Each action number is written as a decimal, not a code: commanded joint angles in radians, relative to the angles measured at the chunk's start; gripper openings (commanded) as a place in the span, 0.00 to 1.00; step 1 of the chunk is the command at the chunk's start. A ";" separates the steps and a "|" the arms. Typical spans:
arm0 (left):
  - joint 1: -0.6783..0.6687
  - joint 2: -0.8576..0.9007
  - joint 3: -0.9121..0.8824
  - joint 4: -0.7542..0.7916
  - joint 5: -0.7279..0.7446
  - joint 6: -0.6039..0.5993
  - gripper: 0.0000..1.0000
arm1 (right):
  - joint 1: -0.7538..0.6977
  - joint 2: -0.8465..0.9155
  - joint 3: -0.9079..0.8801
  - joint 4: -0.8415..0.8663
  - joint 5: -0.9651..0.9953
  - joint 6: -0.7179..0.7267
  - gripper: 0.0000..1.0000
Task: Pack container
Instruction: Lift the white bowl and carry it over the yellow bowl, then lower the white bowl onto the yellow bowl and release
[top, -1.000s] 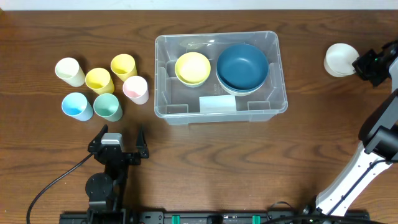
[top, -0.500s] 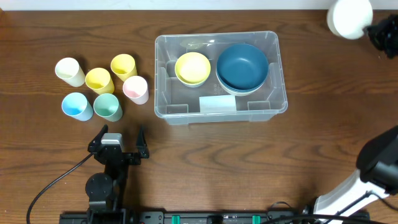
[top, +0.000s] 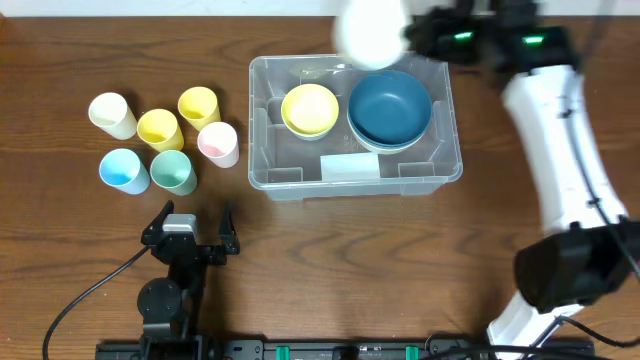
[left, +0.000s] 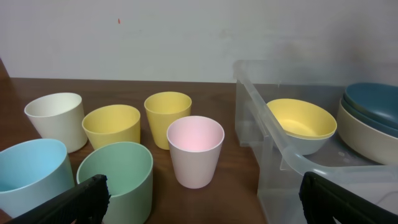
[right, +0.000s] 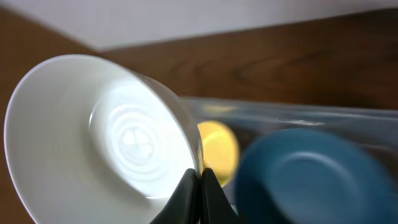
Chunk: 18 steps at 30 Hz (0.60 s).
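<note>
The clear container (top: 440, 175) stands mid-table and holds a yellow bowl (top: 310, 108) and stacked blue bowls (top: 390, 106). It also shows in the left wrist view (left: 280, 149) and the right wrist view (right: 292, 115). My right gripper (top: 412, 36) is shut on the rim of a white bowl (top: 371, 30) and holds it above the container's back edge; in the right wrist view my right gripper (right: 200, 180) pinches the white bowl (right: 99, 137). My left gripper (top: 190, 230) is open and empty near the front edge, its fingers (left: 199, 199) wide apart.
Several cups stand left of the container: white (top: 112, 115), two yellow (top: 160, 128), pink (top: 219, 143), blue (top: 124, 170) and green (top: 173, 171). The right arm (top: 560, 150) stretches over the table's right side.
My right gripper has swung left with the white bowl, from the far right of the table to above the container's back edge. The left arm has not moved.
</note>
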 joint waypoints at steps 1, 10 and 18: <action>0.005 -0.004 -0.016 -0.036 0.014 0.017 0.98 | 0.109 0.037 0.006 0.003 0.196 0.004 0.02; 0.005 -0.004 -0.016 -0.036 0.014 0.017 0.98 | 0.277 0.161 0.006 0.043 0.396 0.001 0.02; 0.005 -0.004 -0.016 -0.036 0.014 0.017 0.98 | 0.279 0.227 0.006 0.029 0.445 0.000 0.01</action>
